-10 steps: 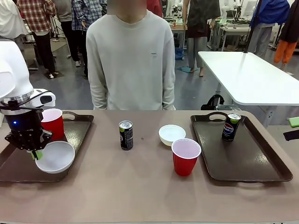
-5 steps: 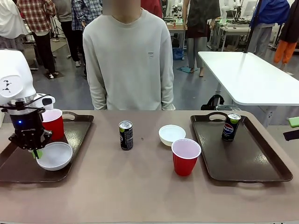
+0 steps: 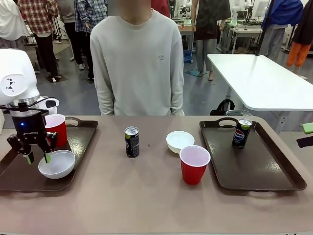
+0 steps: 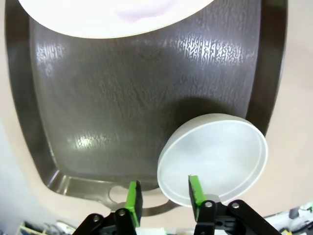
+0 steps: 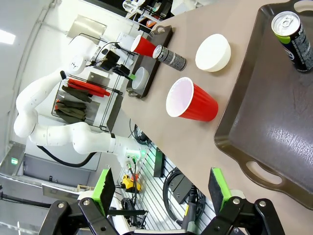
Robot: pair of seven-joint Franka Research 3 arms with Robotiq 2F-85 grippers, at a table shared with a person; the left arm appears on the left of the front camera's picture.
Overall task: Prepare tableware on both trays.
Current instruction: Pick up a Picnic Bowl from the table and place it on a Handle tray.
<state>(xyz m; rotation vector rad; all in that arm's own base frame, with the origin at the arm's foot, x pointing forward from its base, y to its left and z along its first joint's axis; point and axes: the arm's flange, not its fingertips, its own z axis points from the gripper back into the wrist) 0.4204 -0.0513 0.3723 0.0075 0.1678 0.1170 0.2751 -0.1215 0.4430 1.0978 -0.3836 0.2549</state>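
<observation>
On the left tray (image 3: 80,139) lies a white bowl (image 3: 57,164) in front of a red cup (image 3: 56,128). My left gripper (image 3: 36,156) hangs open just over that bowl's left rim, holding nothing. From the left wrist, the open gripper (image 4: 164,196) straddles the bowl's (image 4: 215,156) edge, and the cup's pale inside (image 4: 117,14) is at the top. A dark can (image 3: 131,141), a second white bowl (image 3: 180,141) and a second red cup (image 3: 194,164) stand on the bare table. The Pepsi can (image 3: 241,133) stands on the right tray (image 3: 259,166). My right gripper (image 5: 160,188) is open, off the table's end.
A person in a pale sweater (image 3: 137,63) stands at the far side, hands out of sight. The right tray (image 5: 274,112) holds just the can (image 5: 293,41) at its far end. Bare tabletop (image 3: 122,196) stretches along the front.
My left gripper set the white bowl down flat on the left tray, opened and let go of it. Nothing else moved.
</observation>
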